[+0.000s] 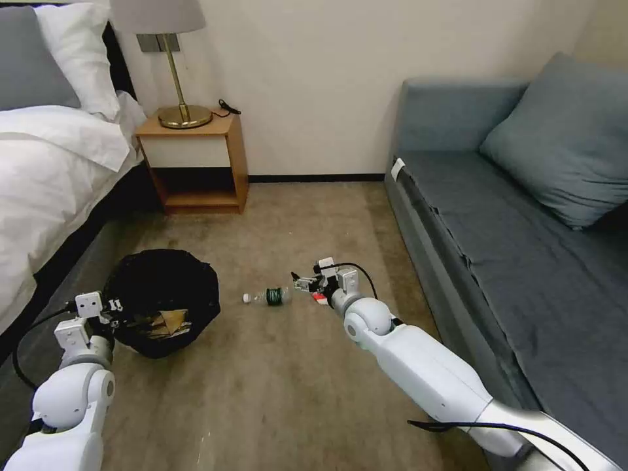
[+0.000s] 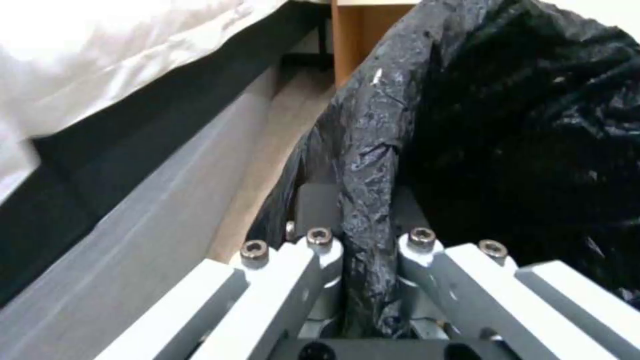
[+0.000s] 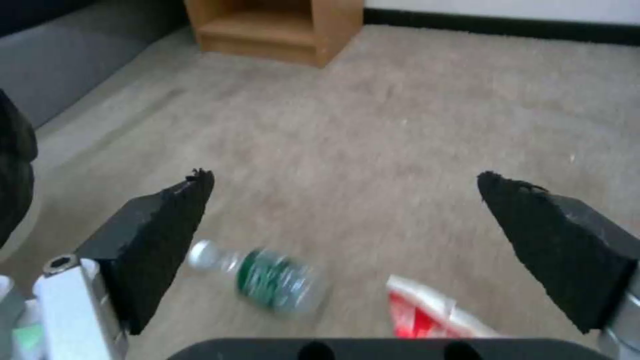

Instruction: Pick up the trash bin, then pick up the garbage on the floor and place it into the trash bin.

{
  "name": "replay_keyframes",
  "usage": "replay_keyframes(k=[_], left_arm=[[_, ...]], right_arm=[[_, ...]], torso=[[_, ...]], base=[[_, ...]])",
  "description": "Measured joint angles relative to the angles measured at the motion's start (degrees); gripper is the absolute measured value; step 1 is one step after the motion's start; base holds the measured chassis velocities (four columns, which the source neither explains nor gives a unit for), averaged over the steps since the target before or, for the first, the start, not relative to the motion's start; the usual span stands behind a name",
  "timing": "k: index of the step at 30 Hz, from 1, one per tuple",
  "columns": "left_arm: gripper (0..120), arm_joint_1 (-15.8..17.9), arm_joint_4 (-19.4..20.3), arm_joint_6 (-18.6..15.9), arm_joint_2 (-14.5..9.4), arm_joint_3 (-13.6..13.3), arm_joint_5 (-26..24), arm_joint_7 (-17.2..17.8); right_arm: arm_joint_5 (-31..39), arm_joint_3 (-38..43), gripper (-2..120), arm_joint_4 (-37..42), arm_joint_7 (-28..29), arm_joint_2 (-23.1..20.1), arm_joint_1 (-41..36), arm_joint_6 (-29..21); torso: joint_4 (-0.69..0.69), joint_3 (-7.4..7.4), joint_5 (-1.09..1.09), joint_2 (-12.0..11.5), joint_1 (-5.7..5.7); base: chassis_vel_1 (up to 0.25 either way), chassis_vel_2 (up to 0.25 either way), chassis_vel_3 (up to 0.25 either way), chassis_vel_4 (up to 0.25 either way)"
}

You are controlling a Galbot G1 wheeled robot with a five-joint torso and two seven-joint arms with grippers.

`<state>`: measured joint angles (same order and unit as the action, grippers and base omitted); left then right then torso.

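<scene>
The trash bin (image 1: 161,311), lined with a crinkly black bag, is at the lower left of the head view with brown and yellow litter inside. My left gripper (image 1: 112,313) is shut on the bin's rim; in the left wrist view the black bag (image 2: 363,200) is pinched between the fingers. A clear bottle with a green label (image 1: 271,296) lies on the carpet, also in the right wrist view (image 3: 270,275). A crushed red-white paper cup (image 3: 427,312) lies beside it. My right gripper (image 1: 302,282) hangs open above the floor by the bottle and cup.
A bed (image 1: 46,170) runs along the left, close to the bin. A wooden nightstand (image 1: 196,163) with a lamp stands at the back wall. A grey-blue sofa (image 1: 510,248) fills the right side. Open carpet (image 1: 294,392) lies between them.
</scene>
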<state>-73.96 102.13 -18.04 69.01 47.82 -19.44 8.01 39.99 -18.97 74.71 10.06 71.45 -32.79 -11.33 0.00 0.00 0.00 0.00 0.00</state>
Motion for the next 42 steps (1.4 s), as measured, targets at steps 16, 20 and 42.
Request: replay_keyframes(k=[16,20,42], left_arm=[[4,1.4,-1.1,0.0,-0.1,-0.6,0.3,-0.1],[4,1.8,-1.3,-0.1,-0.2,-0.7,0.3,-0.1],[4,1.4,-2.7,0.5,-1.0,-0.3,-0.2,-0.4]], right_arm=[[-3.3,-1.7,100,-1.2,-1.5,-0.3,0.0,1.6],[-3.5,-2.7,100,-1.6,-1.8,-0.2,0.3,1.1],[-5.1,-4.9,100,-3.6,-5.2,0.6,-0.1,1.2]], torso=[[-0.01,0.01,0.0,0.0,0.0],[-0.01,0.01,0.0,0.0,0.01],[0.0,0.0,0.0,0.0,0.0]], base=[[-0.226,0.236,0.232,-0.228],[-0.152,0.145,0.155,-0.151],[-0.046,0.047,0.047,-0.044]])
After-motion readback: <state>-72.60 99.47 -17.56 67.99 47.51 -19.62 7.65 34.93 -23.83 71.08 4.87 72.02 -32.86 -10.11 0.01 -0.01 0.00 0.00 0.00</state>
